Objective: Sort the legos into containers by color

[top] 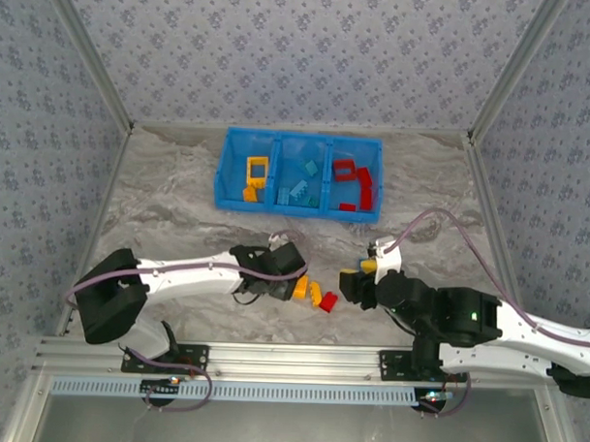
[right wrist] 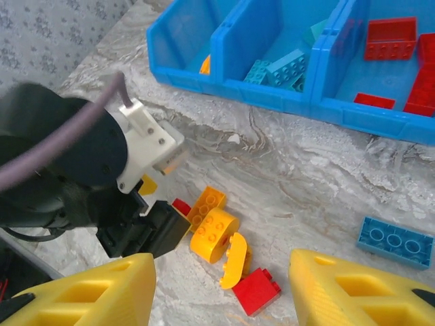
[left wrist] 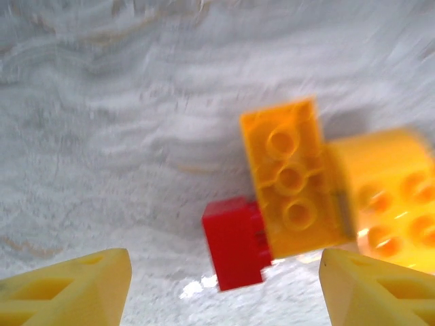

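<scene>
The left gripper [left wrist: 224, 292] hovers just short of a cluster on the marbled tabletop [top: 179, 207]. Its yellow fingers are spread wide and empty, probably to straddle the orange studded plastic brick [left wrist: 291, 178]. A small red brick [left wrist: 233, 243] and a rounded yellow piece [left wrist: 387, 197] touch that brick. The right gripper [right wrist: 224, 299], less widely open and empty, faces the same pile. A light blue brick [right wrist: 395, 241] lies apart. Beyond stands the bright blue three-compartment plastic bin [right wrist: 265, 95], with yellows left, blues middle and reds right.
</scene>
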### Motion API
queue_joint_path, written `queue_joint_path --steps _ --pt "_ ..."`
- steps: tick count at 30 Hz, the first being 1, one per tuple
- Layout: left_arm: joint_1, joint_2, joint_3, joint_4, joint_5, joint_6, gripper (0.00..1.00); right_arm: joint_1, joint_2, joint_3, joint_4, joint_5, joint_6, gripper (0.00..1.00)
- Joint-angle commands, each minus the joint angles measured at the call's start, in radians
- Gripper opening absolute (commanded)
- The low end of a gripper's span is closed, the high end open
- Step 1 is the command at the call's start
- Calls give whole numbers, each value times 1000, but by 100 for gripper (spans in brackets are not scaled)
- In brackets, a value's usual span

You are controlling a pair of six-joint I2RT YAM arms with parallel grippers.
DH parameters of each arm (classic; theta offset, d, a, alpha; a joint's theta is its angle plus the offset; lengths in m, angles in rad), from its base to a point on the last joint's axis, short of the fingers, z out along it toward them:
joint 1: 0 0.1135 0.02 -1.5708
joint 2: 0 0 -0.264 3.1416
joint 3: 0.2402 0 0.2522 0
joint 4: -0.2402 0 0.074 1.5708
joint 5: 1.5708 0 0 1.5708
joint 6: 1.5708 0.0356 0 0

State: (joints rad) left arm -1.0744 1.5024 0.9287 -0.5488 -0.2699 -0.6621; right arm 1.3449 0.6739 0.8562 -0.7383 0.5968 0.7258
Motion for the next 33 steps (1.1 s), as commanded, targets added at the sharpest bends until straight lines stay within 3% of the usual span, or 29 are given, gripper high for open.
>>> queue_joint_path --steps 1,8,13,20,25,33 --pt "60 -6 87 -11 71 15 72 -32 -1 12 -12 8 -5 56" --pt "110 244 310 -158 164 35 61 -97 83 -1 73 -149 -65 56" --pt "110 350 377 -239 158 -2 60 -101 89 1 91 -155 -76 56" --pt "108 402 388 -244 170 -52 59 -121 111 -11 131 -213 -88 56" --pt "107 429 391 -217 172 -51 44 -124 117 -17 161 -233 -88 56" --pt "108 443 409 -206 173 -47 36 -127 118 -24 154 -229 -81 56"
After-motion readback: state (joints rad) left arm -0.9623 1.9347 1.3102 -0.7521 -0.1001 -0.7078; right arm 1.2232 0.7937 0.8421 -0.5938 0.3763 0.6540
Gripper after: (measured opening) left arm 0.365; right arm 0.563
